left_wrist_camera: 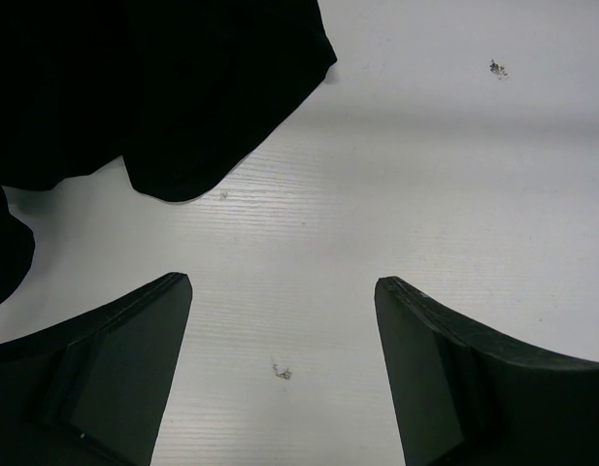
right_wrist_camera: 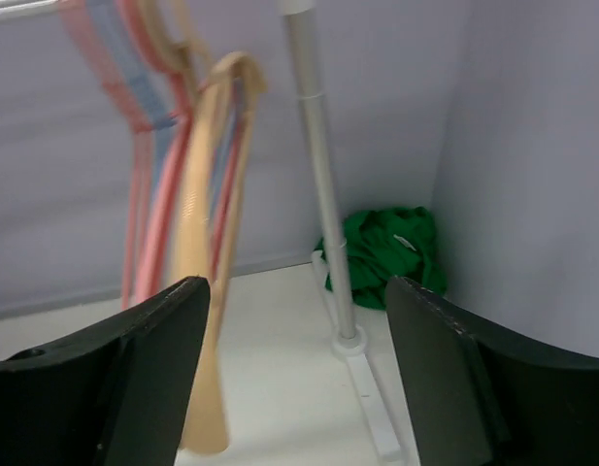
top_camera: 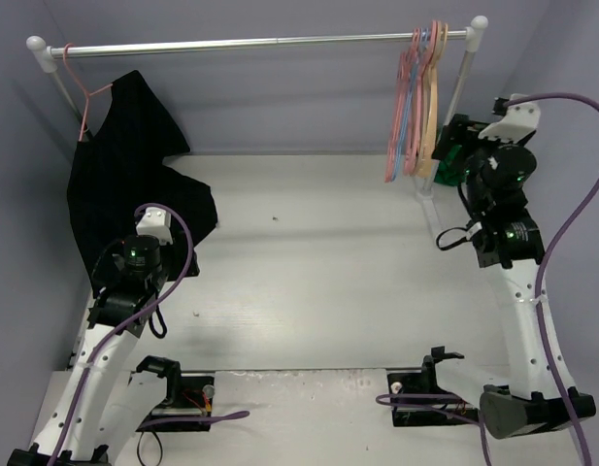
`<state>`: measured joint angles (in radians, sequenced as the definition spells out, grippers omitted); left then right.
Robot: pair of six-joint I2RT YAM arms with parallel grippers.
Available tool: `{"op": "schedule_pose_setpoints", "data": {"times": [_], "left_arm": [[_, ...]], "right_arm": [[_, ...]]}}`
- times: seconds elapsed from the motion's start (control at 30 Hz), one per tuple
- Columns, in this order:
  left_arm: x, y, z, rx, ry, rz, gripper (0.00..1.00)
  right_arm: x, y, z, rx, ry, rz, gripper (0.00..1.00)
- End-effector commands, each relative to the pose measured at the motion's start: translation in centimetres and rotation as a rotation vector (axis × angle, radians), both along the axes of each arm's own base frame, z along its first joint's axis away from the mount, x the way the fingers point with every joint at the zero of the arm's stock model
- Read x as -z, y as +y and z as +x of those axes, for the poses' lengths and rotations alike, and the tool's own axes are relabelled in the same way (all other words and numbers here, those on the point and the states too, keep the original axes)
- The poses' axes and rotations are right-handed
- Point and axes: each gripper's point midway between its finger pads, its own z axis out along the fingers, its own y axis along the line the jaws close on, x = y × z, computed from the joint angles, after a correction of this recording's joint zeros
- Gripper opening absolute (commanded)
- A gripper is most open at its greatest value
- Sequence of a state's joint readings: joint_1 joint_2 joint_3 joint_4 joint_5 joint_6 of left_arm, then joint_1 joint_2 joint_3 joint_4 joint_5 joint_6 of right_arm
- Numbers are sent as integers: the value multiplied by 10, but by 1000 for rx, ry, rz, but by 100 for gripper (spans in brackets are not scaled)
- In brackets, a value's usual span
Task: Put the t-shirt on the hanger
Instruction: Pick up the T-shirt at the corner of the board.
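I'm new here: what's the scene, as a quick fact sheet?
t-shirt: green, crumpled in the far right corner by the rack's post
pink hanger: bare, at the rail's right end beside a blue hanger and a tan hanger
black garment: hung at the rail's left end
left tool: open, empty, over the table
right tool: open, empty, facing the hangers

overhead rear view, two close wrist views
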<state>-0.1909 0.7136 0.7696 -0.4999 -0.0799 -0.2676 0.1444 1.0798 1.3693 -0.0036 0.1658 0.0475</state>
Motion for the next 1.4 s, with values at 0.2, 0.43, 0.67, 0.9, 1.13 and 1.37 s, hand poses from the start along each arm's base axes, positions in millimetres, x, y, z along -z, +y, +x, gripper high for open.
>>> {"op": "schedule_pose_setpoints", "data": {"times": [0.2,0.43,0.67,0.9,1.13,1.37], "left_arm": [[-22,-5,9,21,-63,-6,77],[-18,-8,11,36,-46,-12,77],[-14,-9,13,37,-28,-13,77],[-9,-12,14,44,-14,-27,77],[-5,-12,15,43,2,-29,77],[-1,-17,16,65,23,-42,77]], "right_arm": [[-15,-97,35,107,-113,205,56],[57,-138,98,180,-3,305,70],[133,-161,166,210,96,366,88],[206,-170,223,208,175,379,92],[265,-185,263,258,225,418,94],[313,-193,288,269,233,432,95]]}}
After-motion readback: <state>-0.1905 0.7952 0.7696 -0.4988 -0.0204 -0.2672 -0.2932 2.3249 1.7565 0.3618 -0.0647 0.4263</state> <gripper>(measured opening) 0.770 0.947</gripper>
